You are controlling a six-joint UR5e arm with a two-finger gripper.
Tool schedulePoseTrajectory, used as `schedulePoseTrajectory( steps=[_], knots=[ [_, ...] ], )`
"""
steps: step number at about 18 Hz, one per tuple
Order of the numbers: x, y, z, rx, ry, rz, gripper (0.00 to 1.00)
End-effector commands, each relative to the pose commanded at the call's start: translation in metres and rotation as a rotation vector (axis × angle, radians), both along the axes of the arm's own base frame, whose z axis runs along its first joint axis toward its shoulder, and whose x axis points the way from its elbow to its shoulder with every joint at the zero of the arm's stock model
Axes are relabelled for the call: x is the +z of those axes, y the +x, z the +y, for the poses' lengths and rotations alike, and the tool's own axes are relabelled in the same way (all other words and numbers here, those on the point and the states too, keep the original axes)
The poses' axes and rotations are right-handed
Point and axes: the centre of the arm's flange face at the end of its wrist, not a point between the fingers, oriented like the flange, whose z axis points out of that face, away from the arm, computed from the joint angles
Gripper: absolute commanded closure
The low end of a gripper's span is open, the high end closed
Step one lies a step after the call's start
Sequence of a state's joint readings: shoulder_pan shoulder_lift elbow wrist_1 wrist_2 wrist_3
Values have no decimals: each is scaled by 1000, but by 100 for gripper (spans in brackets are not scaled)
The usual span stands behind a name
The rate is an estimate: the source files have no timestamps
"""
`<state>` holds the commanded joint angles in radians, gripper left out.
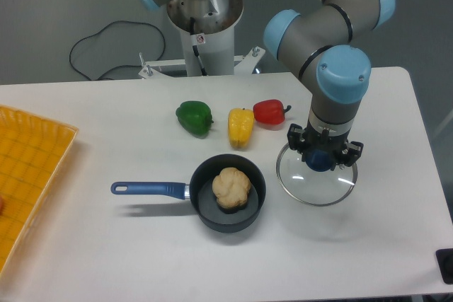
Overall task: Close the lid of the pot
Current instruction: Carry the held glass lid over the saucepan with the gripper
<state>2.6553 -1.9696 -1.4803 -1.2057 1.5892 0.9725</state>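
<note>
Camera view: nearest, the pot [228, 192] sits uncovered on the tabletop [106, 259] with 1 pale lump [232, 187] inside. Just right of the pot, my hand [323, 158] grips the pot lid [316, 175] by its knob. Beyond the pot lie 3 peppers [241, 126].

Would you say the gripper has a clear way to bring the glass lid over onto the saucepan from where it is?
Probably yes. The gripper sits at the lid knob, and the saucepan lies open just beside it with bare table between; the peppers sit behind, out of the path.
</note>
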Motion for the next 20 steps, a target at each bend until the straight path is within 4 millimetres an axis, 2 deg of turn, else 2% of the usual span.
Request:
schedulePoseTrajectory(
  steps=[4,9,20],
  knots=[
    [-1,5,1,-5,-3,-5,58],
    [-3,22,0,-14,-18,-30,58],
    [-8,76,32,-93,-30,-44,58]
  ],
)
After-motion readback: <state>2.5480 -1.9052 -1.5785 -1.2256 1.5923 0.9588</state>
